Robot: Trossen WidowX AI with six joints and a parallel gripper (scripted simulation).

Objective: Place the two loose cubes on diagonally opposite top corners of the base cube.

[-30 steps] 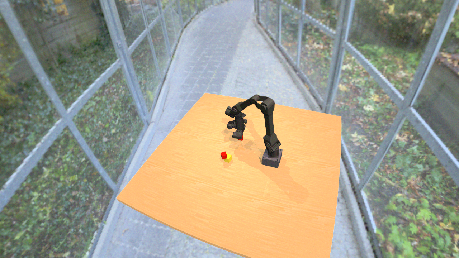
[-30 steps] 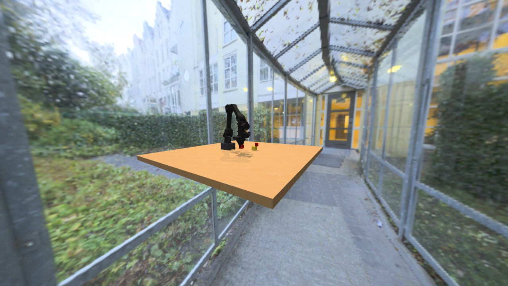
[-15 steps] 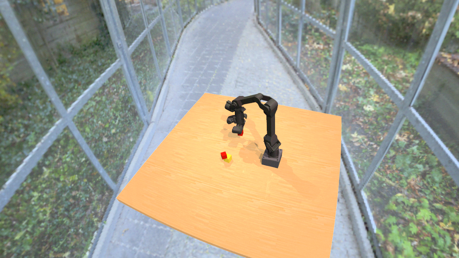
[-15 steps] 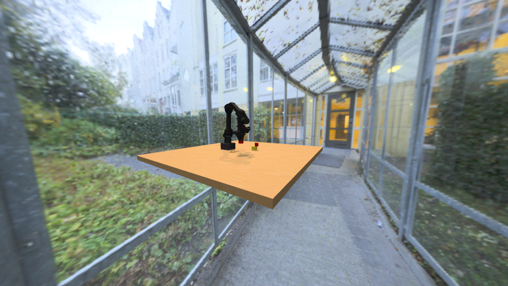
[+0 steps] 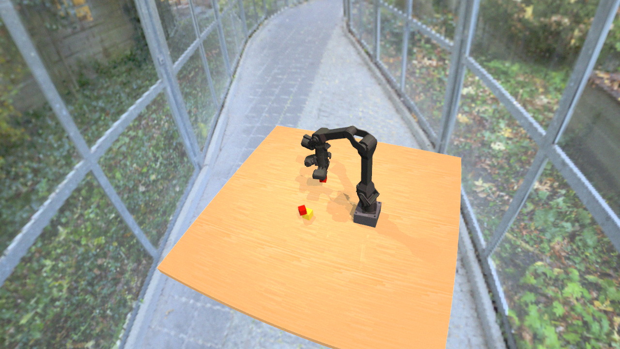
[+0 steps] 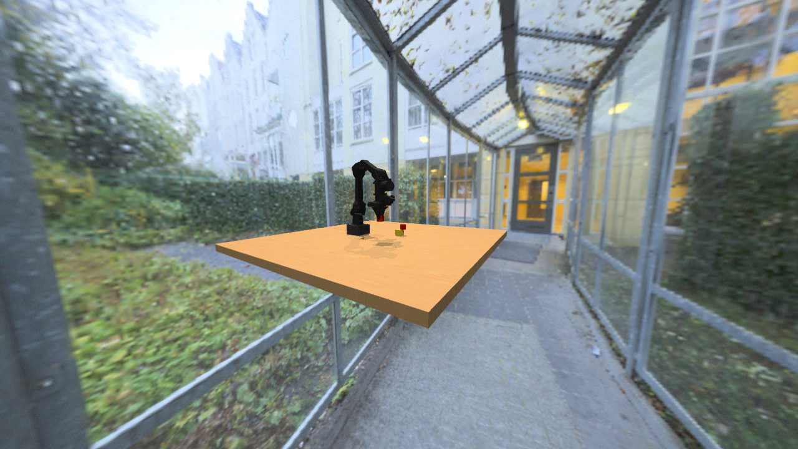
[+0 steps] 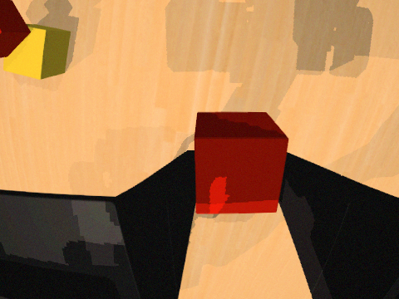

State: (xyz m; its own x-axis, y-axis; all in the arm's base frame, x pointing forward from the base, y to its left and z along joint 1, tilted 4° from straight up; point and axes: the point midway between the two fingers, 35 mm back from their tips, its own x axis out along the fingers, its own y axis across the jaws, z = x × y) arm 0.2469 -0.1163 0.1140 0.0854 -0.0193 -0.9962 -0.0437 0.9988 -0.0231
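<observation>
My gripper [image 5: 321, 177] [image 6: 380, 217] [image 7: 234, 159] is shut on a red cube [image 5: 324, 180] [image 6: 380, 219] [image 7: 241, 163] and holds it well above the table. The yellow base cube [image 5: 308, 213] [image 6: 399, 232] [image 7: 40, 52] stands on the table, to the front left of the arm's base. A second red cube [image 5: 302, 209] [image 6: 403, 226] [image 7: 10, 28] sits on one top corner of the yellow cube. In the wrist view the yellow cube and its red cube are at the upper left, away from the held cube.
The arm's dark base [image 5: 367, 214] [image 6: 357, 229] stands near the middle of the orange table [image 5: 303, 269] [image 6: 379, 273]. The table's edges lie far from the cubes. Metal railings and glass walls surround the table.
</observation>
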